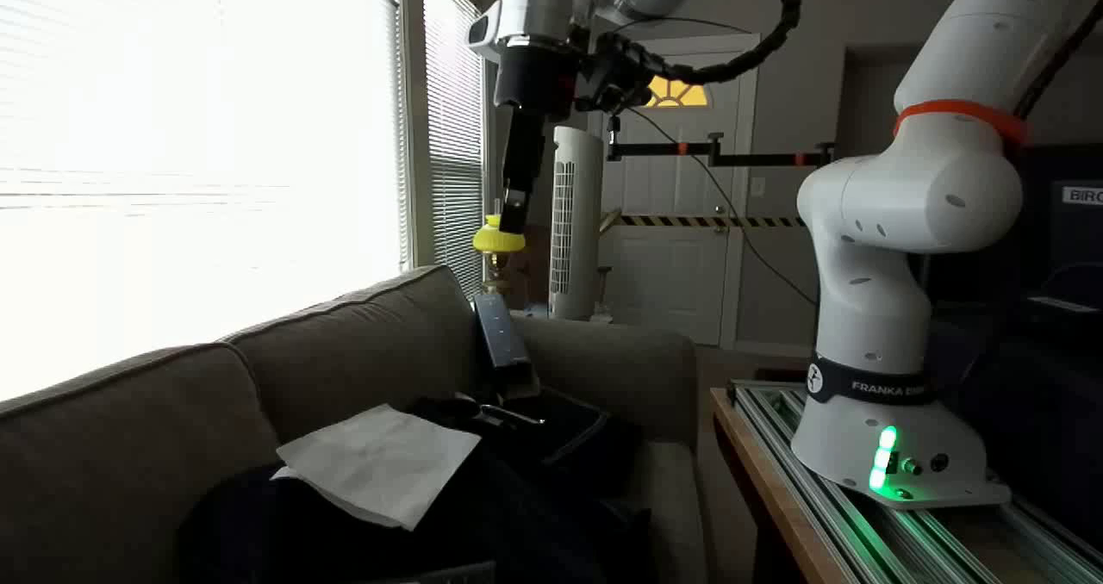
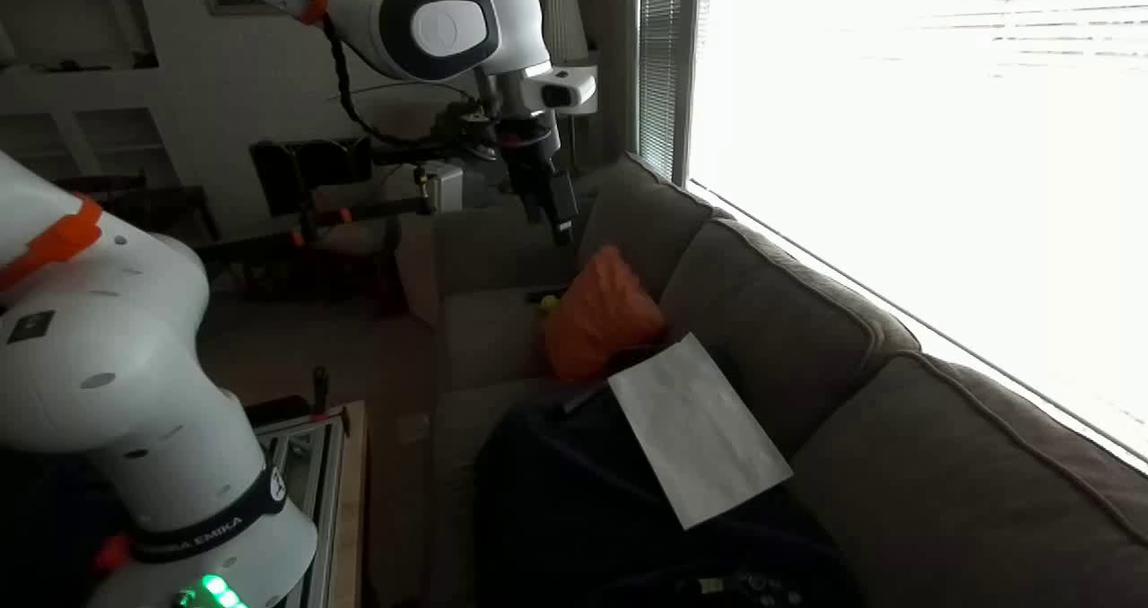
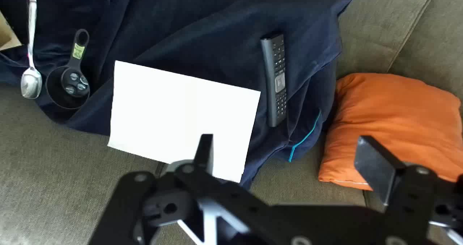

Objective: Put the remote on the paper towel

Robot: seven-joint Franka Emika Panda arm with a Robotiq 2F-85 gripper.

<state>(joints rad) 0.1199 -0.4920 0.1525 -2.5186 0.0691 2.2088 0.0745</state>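
Observation:
The black remote (image 3: 275, 80) lies on dark blue cloth in the wrist view, just right of the paper towel and apart from it. In an exterior view it shows as a thin dark bar (image 2: 587, 397) beside the sheet. The white paper towel (image 3: 184, 111) lies on the same cloth; it shows in both exterior views (image 1: 379, 463) (image 2: 700, 429). My gripper (image 3: 285, 140) is open, with its fingers wide apart and nothing between them. In both exterior views the gripper (image 1: 514, 209) (image 2: 560, 222) hangs well above the sofa, pointing down.
An orange pillow (image 3: 394, 125) lies right of the remote on the grey sofa (image 3: 65, 172). A spoon (image 3: 31, 50) and a black measuring cup (image 3: 68, 86) lie left of the sheet. A box (image 1: 501, 330) leans at the sofa arm. The sofa back (image 2: 771, 303) runs along the window.

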